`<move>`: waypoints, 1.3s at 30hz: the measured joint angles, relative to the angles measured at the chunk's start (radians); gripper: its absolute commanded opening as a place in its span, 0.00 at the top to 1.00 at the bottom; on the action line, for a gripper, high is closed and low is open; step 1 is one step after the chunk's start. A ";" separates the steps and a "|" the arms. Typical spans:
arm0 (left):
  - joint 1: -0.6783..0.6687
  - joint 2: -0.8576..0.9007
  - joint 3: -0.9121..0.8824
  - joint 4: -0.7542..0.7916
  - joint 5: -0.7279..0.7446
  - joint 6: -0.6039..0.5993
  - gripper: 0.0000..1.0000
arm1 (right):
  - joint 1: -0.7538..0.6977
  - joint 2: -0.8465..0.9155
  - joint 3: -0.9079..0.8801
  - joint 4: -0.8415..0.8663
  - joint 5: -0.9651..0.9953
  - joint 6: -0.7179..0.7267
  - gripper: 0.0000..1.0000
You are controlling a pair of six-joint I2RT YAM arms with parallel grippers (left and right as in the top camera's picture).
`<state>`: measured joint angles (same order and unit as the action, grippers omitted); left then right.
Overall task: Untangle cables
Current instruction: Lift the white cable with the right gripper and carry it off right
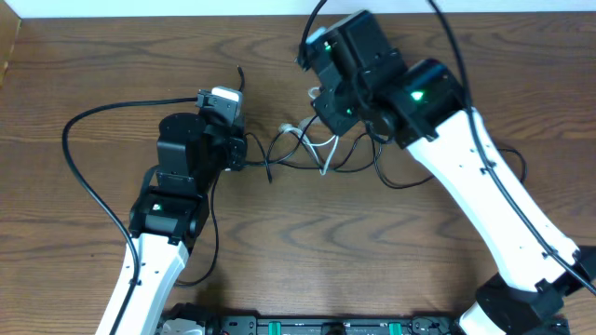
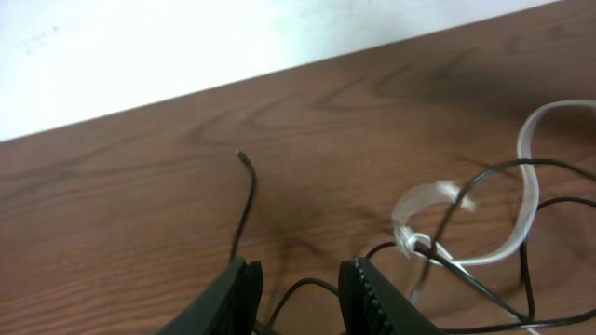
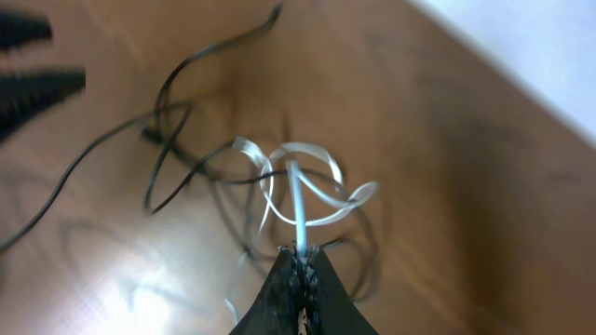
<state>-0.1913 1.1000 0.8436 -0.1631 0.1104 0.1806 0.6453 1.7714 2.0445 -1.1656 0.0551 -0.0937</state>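
Arms: two, the left arm (image 1: 154,261) and the right arm (image 1: 494,195).
Grippers: two, the left gripper (image 2: 303,272) and the right gripper (image 3: 300,257).
Whitish cable (image 2: 424,194): one flat, looping strand.
Black cables (image 2: 251,195): several thin strands; the exact number cannot be told.
Table (image 1: 372,270): one.

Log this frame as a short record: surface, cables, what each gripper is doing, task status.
surface: wooden table
tangle: cables looped over each other, lying between the two arms
left side: left gripper open, black cord passing beside one finger
right side: right gripper shut on whitish strand
status: knot not yet undone
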 measured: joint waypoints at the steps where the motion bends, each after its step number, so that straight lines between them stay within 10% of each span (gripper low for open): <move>1: 0.000 0.005 0.000 -0.003 0.000 0.000 0.68 | 0.000 -0.005 0.014 0.006 0.018 0.000 0.99; 20: 0.000 0.041 0.000 -0.014 0.069 0.000 0.68 | -0.082 -0.230 0.115 0.182 0.408 -0.005 0.99; 39: 0.000 0.041 0.000 -0.013 0.071 0.000 0.68 | -0.777 -0.222 0.115 0.179 0.512 0.016 0.99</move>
<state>-0.1913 1.1412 0.8436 -0.1764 0.1818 0.1806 -0.1314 1.5497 2.1593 -0.9871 0.5667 -0.0780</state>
